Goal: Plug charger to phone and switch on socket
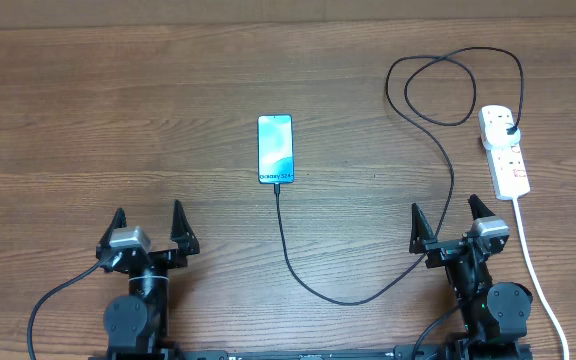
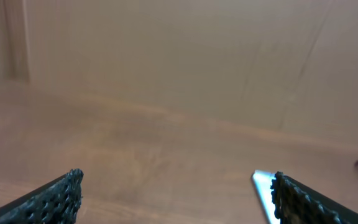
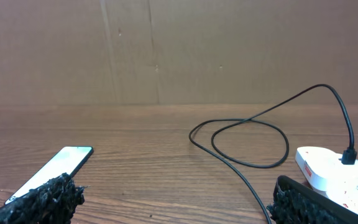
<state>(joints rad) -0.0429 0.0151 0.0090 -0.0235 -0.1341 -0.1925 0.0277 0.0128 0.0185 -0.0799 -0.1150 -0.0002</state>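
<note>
Both grippers are raised over the near edge of the table (image 1: 118,100), and both are wide open with nothing in them. The left gripper (image 1: 148,208) is on the left side and the right gripper (image 1: 445,205) is on the right side. The phone (image 1: 275,148) lies flat between them, a bit farther out, with its screen lit. Its long side points away from the robot and its bottom end faces the robot. The charger (image 1: 454,178) is a thin black line. One end meets the bottom end of the phone, but I cannot tell if the tip is pushed all the way in. From there it bends toward the right arm, makes a loop, and ends in a black plug (image 1: 509,130) stuck in the far end of the socket (image 1: 506,155). The socket is the white strip just ahead of the right gripper and a little to its right. Its long side also points away from the robot, tilted a little. It is well apart from the left gripper, so I think the right arm is the one to press the switch. It would have to reach forward and a little right. The red marks are too small to show if the switch is on or off.
</note>
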